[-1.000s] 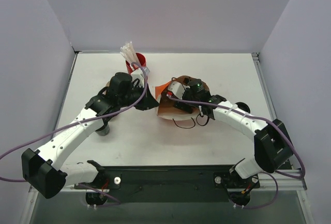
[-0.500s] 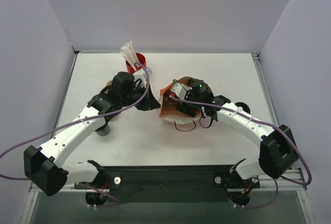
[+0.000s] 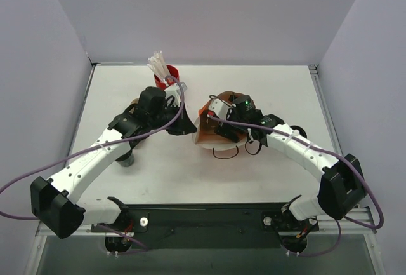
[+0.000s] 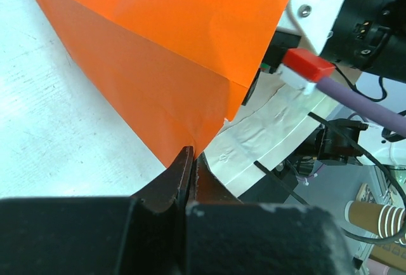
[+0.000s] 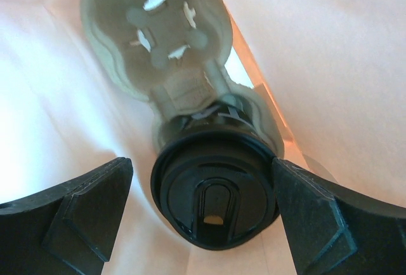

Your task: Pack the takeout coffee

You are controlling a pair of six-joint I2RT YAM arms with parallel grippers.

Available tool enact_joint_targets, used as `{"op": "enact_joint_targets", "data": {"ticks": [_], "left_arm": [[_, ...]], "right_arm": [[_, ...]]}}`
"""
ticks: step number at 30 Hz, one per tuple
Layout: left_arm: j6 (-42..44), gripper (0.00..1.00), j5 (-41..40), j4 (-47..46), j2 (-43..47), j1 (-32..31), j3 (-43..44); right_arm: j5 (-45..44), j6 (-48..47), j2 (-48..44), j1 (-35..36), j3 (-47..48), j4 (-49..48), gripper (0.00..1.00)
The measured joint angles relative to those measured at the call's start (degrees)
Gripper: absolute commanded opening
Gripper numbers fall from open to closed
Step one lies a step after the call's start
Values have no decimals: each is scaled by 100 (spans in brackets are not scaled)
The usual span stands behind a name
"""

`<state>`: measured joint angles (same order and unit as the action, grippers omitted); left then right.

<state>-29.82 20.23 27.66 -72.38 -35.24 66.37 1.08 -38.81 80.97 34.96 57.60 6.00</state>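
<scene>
White desk (image 3: 279,91) is carrying an orange bag (image 4: 158,53); left tool (image 4: 190,172) is pinching its edge; right tool (image 5: 200,195) is reaching inside, fingers apart; I'm seeing one coffee cup (image 5: 214,189) standing upright between them, seated in the pulp carrier (image 5: 158,33); right arm nearer.

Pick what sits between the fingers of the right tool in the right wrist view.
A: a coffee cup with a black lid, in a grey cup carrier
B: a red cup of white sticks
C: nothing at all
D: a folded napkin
A: the coffee cup, seen by its round black lid, stands between the fingers of the open right tool, seated in the grey cup carrier inside the orange paper bag.
</scene>
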Motion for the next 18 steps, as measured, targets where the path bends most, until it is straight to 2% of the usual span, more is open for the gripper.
{"op": "enact_joint_targets", "data": {"ticks": [12,18], "left_arm": [[-83,0,-15,669,-354,17,601],[-140,0,-35,1049,-514,39,1054]], "right_arm": [[232,74,-236,-9,72,365,79],[372,111,-363,-9,181,562,78]]}}
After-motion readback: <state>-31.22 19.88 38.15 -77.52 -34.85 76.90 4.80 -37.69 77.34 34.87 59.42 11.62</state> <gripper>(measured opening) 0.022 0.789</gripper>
